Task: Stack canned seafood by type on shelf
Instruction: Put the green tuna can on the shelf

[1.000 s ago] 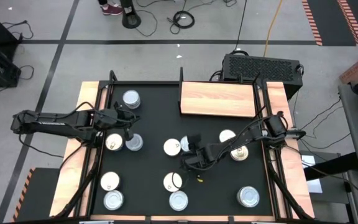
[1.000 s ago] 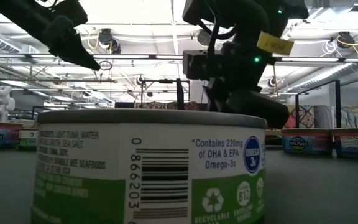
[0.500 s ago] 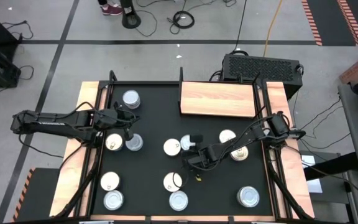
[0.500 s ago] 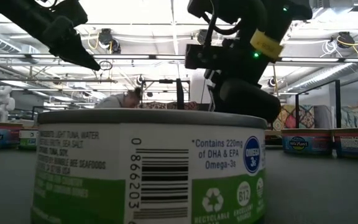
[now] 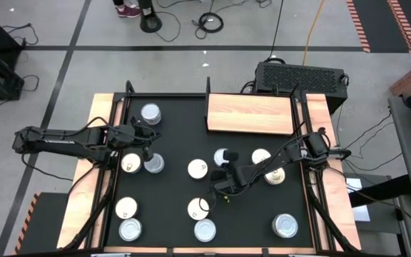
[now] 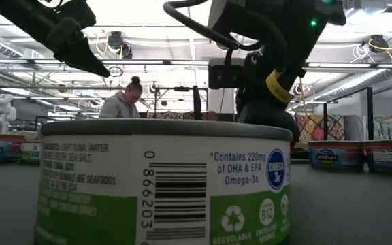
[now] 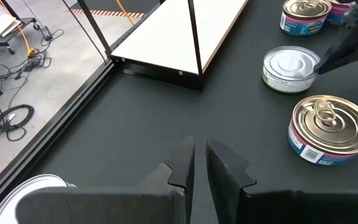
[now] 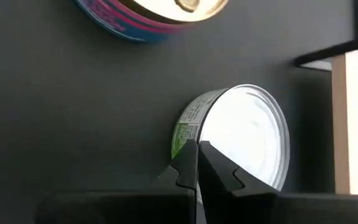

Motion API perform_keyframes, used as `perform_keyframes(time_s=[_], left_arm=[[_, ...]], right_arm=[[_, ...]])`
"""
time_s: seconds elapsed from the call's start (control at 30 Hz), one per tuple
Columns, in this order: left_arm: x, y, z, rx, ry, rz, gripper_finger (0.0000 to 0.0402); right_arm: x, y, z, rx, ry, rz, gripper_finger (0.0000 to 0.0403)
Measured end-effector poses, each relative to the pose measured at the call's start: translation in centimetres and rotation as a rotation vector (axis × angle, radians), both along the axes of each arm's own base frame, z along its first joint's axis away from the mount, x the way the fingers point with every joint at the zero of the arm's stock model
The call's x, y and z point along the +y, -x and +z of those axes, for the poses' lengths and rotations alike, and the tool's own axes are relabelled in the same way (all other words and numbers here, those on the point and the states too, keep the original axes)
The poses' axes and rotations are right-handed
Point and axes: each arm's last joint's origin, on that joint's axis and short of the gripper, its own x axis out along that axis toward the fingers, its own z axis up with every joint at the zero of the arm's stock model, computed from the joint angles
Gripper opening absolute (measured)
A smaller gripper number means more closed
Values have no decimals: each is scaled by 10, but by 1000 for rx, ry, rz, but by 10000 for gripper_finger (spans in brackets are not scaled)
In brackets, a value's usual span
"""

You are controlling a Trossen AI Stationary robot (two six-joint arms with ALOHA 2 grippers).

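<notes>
Mid-table, right gripper [image 5: 225, 161] sits pinched fully together on green-label tin's rim, holding it; pickup step under way; next: carry tin to shelf.

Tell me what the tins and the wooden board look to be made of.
Tins: apparently metal, with shiny ribbed tops that catch the light, a pull ring on this one, and printed paper-like labels around the sides. Board: light-brown wood or wood veneer, with grain lines visible and a smooth matte face.

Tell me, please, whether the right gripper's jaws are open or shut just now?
Shut. In the right wrist view, the right gripper shows its jaws pressed together on the rim of a green-labelled can, holding it.
</notes>
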Motion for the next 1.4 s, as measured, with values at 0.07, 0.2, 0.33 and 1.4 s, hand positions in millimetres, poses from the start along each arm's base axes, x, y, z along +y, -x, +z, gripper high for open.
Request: perform_keyframes(time_s=[0.07,0.2,0.33,1.4], left_arm=[[0,0,0,0,0,0,46],[0,0,0,0,0,1,46],[0,0,0,0,-8,12,46],[2,0,2,-16,-29,38,46]], right_arm=[[-1,0,2,6,11,-4,0],[-1,-1,3,-2,30,-7,0],[-1,-3,10,7,46,-9,0],[-98,7,50,95,152,-281,0]])
